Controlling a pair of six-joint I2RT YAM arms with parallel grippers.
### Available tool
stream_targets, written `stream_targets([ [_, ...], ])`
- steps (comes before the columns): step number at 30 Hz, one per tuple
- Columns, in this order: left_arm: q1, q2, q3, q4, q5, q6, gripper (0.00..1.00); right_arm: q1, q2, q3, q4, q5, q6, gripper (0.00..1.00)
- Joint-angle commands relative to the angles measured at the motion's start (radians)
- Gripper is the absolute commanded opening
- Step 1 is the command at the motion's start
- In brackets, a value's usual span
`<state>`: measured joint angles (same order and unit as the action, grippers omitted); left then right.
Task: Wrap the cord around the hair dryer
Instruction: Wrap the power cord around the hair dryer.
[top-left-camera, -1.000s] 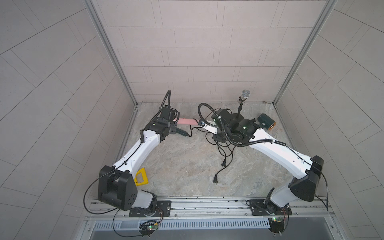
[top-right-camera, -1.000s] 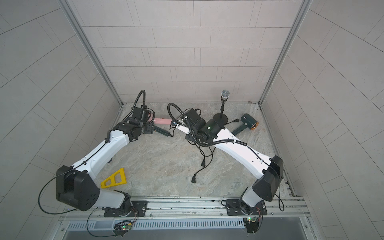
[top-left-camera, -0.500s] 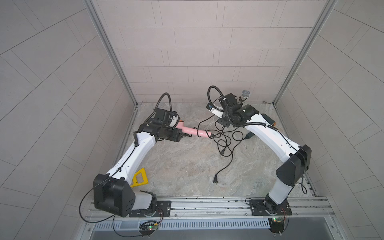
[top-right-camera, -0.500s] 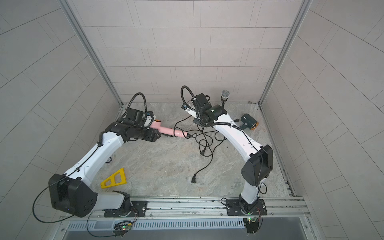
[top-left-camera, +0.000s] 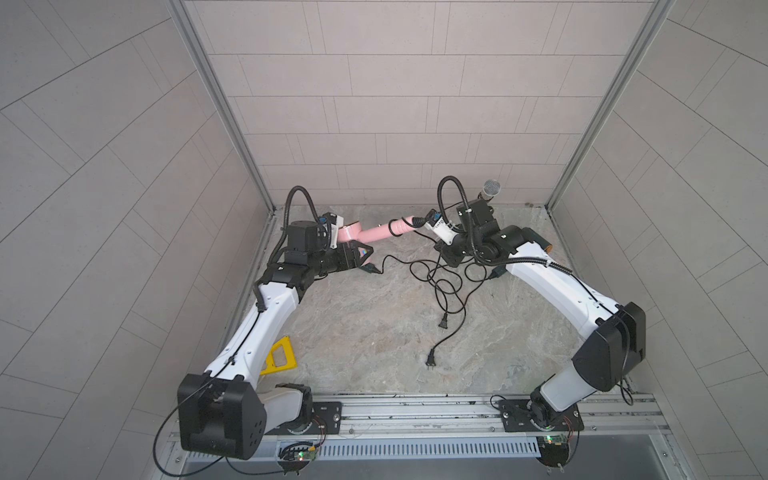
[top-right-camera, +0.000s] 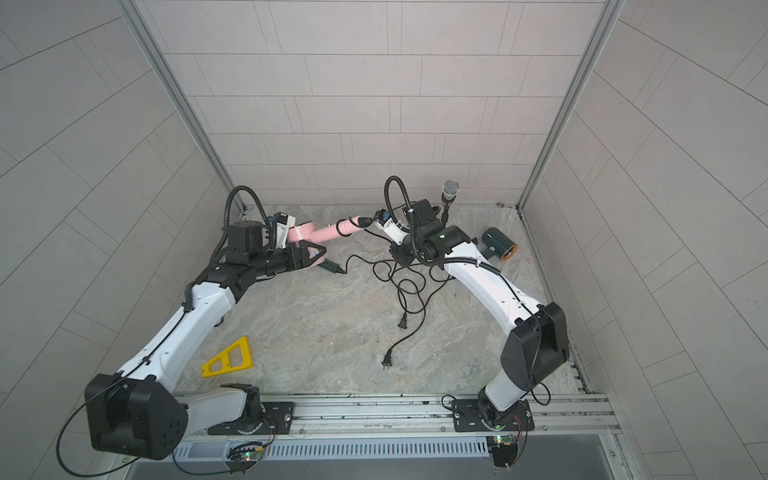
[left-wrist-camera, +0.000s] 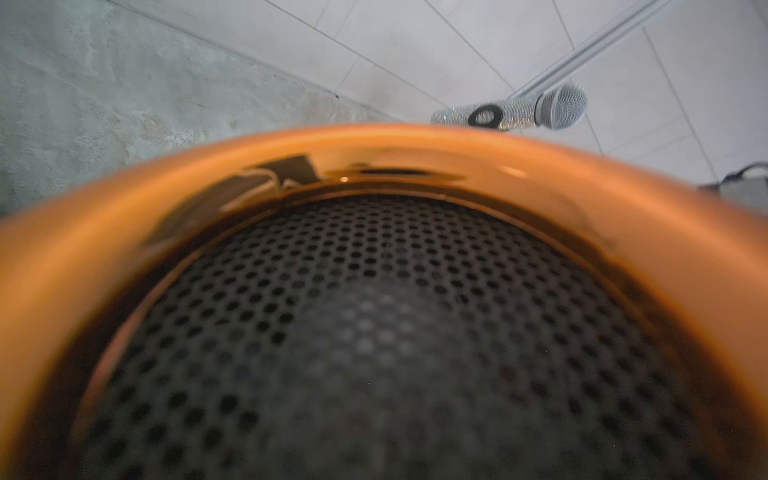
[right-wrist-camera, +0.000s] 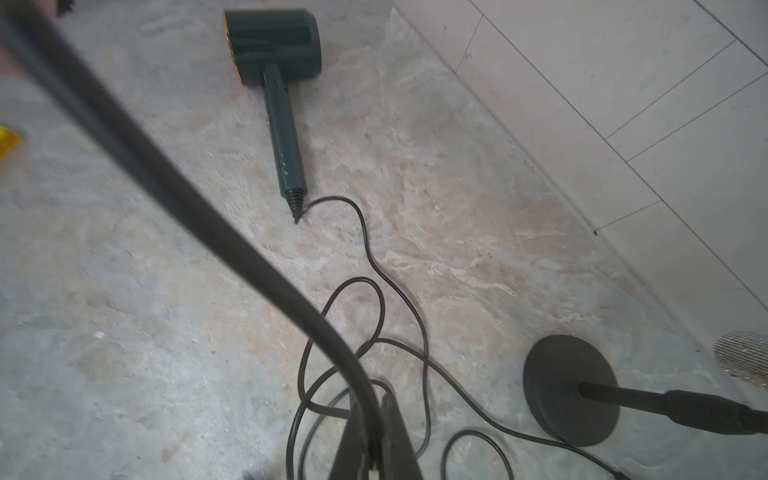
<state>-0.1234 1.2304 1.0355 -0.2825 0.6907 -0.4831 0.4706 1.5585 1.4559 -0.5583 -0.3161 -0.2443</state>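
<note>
Left gripper (top-left-camera: 360, 255) is clamped on the head of the pink hair dryer (top-left-camera: 374, 233) at the back of the stone-patterned table (top-left-camera: 353, 332). The dryer's copper-coloured rim (left-wrist-camera: 374, 158) and black mesh fill the left wrist view, hiding the fingers there. A yellow triangular piece (top-right-camera: 226, 371) lies near the left arm's base.

A dark tapered tip (top-left-camera: 370, 268) shows just past the left gripper, with a black lead running from it. What that tip belongs to cannot be told.

The pink handle reaches rightward to the right gripper (top-left-camera: 417, 223), which is pinched tight on the black cord (right-wrist-camera: 199, 216) just beyond the handle's ribbed end. Nearer the front, black leads lie looped in a tangle on the table, ending in two plugs (top-left-camera: 443, 326) (top-left-camera: 432, 362). Which plug is the pink dryer's cannot be told.

A microphone (top-left-camera: 491, 189) stands upright on a round black base (right-wrist-camera: 569, 390) behind the right arm. At far right a green hair dryer (top-right-camera: 496, 243) lies on the table, its own lead trailing into the loops.
</note>
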Motion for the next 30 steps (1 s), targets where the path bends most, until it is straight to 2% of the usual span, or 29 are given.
stream_targets([
  [1,0.016,-0.031,0.050,0.142,-0.055,-0.152,0.00,-0.005,-0.057,-0.091,0.118,-0.087,0.156,0.00],
  [5,0.024,-0.012,0.065,0.084,-0.195,-0.194,0.00,0.053,-0.118,-0.192,0.222,-0.010,0.204,0.00],
  [9,0.024,0.004,0.101,-0.072,-0.394,-0.135,0.00,0.117,-0.159,-0.216,0.219,0.084,0.195,0.00],
  [14,0.014,0.001,0.116,-0.199,-0.624,-0.034,0.00,0.174,-0.131,-0.160,0.114,0.177,0.155,0.00],
  [21,-0.044,-0.007,0.132,-0.339,-0.865,0.152,0.00,0.223,-0.034,-0.002,-0.042,0.248,0.111,0.00],
  [30,-0.143,0.017,0.187,-0.482,-1.040,0.383,0.00,0.243,0.113,0.335,-0.360,0.305,-0.017,0.00],
])
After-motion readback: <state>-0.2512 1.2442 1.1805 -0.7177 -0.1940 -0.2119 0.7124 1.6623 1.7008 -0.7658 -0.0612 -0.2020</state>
